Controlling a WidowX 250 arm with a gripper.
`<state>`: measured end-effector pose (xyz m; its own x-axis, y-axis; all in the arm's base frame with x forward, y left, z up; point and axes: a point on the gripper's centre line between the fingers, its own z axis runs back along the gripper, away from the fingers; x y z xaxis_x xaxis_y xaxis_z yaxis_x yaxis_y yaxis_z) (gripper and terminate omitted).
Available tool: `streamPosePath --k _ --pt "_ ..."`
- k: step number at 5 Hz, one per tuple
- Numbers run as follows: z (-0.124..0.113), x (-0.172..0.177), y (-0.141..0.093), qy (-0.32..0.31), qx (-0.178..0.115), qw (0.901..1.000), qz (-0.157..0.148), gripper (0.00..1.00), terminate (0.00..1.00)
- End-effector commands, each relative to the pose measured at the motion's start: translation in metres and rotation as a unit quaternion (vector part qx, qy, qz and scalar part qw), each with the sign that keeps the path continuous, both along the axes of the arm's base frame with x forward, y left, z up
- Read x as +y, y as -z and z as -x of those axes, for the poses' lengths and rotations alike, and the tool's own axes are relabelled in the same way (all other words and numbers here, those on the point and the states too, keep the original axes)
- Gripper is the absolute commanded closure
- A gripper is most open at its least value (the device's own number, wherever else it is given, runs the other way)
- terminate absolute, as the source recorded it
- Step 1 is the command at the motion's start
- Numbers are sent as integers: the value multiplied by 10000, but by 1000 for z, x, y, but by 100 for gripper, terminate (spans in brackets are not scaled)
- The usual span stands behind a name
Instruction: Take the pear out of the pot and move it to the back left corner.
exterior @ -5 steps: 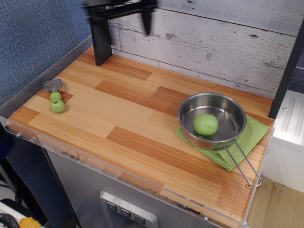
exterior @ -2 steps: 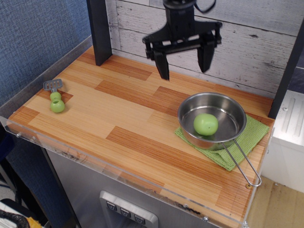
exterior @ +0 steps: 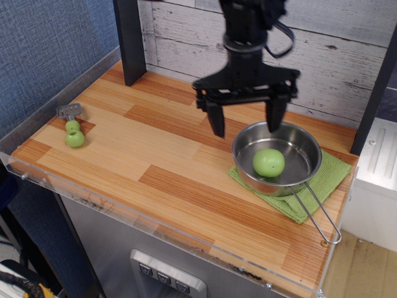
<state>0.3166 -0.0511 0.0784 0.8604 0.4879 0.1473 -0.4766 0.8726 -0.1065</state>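
Observation:
The light-green pear (exterior: 268, 162) lies inside the shiny steel pot (exterior: 306, 141), which stands on a green cloth at the right of the table, its wire handle pointing to the front right. My black gripper (exterior: 246, 126) hangs open above the pot's back left rim, one finger (exterior: 216, 119) over the wood to the left of the pot, the other over the pot's far rim. It holds nothing. The back left corner (exterior: 152, 84) shows orange-brown planks beside a black upright post (exterior: 129, 40).
A small green two-ball toy with a grey metal head (exterior: 74, 131) lies near the table's left edge. A green cloth (exterior: 327, 180) lies under the pot. A clear plastic lip runs along the table's front edge. A dark post stands at the far right.
My gripper has come down and a little to the right, from high in front of the back wall to just above the pot's back left rim. The pear and pot have not moved.

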Motion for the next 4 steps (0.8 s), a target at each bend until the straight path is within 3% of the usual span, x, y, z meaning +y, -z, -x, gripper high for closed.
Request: streamPosePath --k 1,4 --pt "2 -29 -12 294 -283 9992 29 0 0" --pt "-11 -29 3 197 -169 9996 -136 0 0"
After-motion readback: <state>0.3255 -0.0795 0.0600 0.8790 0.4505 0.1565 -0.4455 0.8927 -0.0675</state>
